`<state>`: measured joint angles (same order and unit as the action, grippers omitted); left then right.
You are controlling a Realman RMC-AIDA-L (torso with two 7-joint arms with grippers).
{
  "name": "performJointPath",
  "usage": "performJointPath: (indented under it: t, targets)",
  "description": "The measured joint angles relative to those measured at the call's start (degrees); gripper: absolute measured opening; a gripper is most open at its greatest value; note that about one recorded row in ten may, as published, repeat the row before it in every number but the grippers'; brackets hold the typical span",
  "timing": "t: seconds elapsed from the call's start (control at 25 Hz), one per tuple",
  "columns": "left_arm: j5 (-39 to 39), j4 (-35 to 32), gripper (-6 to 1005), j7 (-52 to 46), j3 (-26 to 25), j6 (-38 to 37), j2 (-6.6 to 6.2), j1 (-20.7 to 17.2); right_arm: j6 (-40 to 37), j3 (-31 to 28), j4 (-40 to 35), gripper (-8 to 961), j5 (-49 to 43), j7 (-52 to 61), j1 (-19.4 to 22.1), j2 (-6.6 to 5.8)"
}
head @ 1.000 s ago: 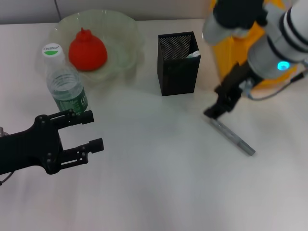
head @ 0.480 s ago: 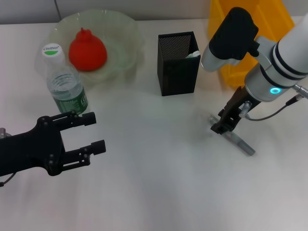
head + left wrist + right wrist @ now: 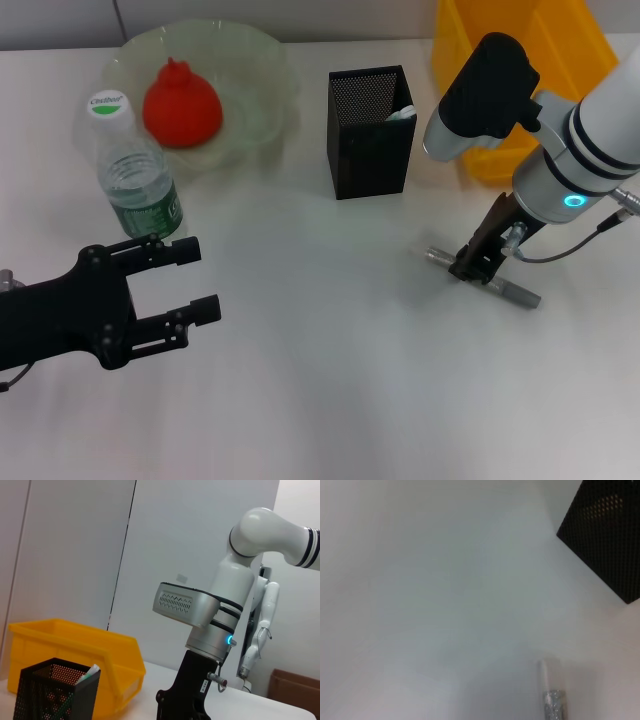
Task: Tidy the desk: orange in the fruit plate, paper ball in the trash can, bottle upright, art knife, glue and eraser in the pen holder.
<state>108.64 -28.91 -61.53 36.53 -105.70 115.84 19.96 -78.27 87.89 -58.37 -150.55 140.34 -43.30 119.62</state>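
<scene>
The grey art knife (image 3: 510, 291) lies flat on the table, right of the black mesh pen holder (image 3: 370, 135). My right gripper (image 3: 474, 266) is down on the knife's middle and closing on it; the knife's end (image 3: 552, 695) shows in the right wrist view. The orange (image 3: 182, 105) rests in the pale-green fruit plate (image 3: 262, 60). In front of the plate the bottle (image 3: 135, 170) stands upright. Low at the near left, my left gripper (image 3: 205, 275) hovers open and holds nothing. The yellow trash can (image 3: 520, 60) sits at the back right. Paper ball, glue and eraser are out of view.
A white item (image 3: 400, 113) pokes out of the pen holder; I cannot tell what it is. The left wrist view shows the pen holder (image 3: 55, 692), the trash can (image 3: 75, 645) and my right arm (image 3: 215, 615) beyond them.
My right gripper dropped from above the knife's far end onto its middle. The knife swung to lie more crosswise. The left gripper barely drifted.
</scene>
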Motion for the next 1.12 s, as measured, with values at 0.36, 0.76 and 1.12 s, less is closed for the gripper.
performJointPath:
  t: [0.36,0.76,1.12]
  targets:
    - [0.1,0.0,709,0.1,-0.3,-1.5,-0.03,-0.7,-4.5,-12.7,-13.3,133,10.0,-2.7,6.0,-0.31]
    - [-0.1,0.0,710,0.6,-0.2,-2.1,-0.03,-1.4,0.8,-41.2,19.0,133,58.8,-42.6,6.3,-0.50]
    - [-0.1,0.0,710,0.7,-0.2,-2.2,-0.08,-1.7,14.6,-40.6,40.6,141,69.5,-67.6,0.1,0.00]
